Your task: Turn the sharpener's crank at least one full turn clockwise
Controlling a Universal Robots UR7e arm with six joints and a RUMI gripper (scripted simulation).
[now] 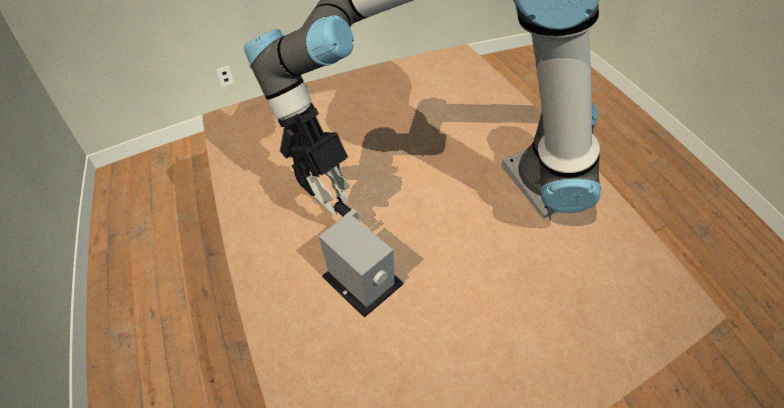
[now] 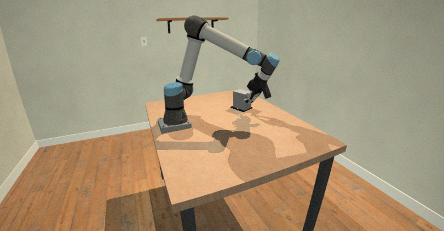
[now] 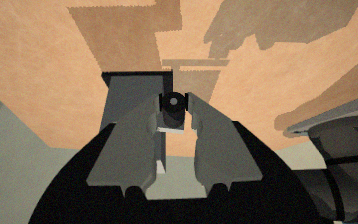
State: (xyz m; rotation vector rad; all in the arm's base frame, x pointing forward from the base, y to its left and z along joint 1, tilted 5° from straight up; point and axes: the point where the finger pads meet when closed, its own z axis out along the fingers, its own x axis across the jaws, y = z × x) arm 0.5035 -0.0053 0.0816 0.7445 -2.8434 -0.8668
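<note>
A grey box sharpener (image 1: 357,259) stands on a black base plate near the middle of the tan table; it also shows in the exterior view (image 2: 242,99). A round grey knob (image 1: 379,277) sits on its near face. The crank is on the far side, mostly hidden behind the box. My gripper (image 1: 336,203) is at the sharpener's far upper corner, shut on the crank's dark cylindrical handle (image 1: 343,208). In the wrist view the handle (image 3: 173,106) sits between the two grey fingertips, with the sharpener's dark side (image 3: 132,95) behind it.
The arm's base (image 1: 554,185) is bolted to the table at the right. The table edge runs near the sharpener in the exterior view, with wooden floor below. A wall shelf (image 2: 191,19) hangs behind the arm.
</note>
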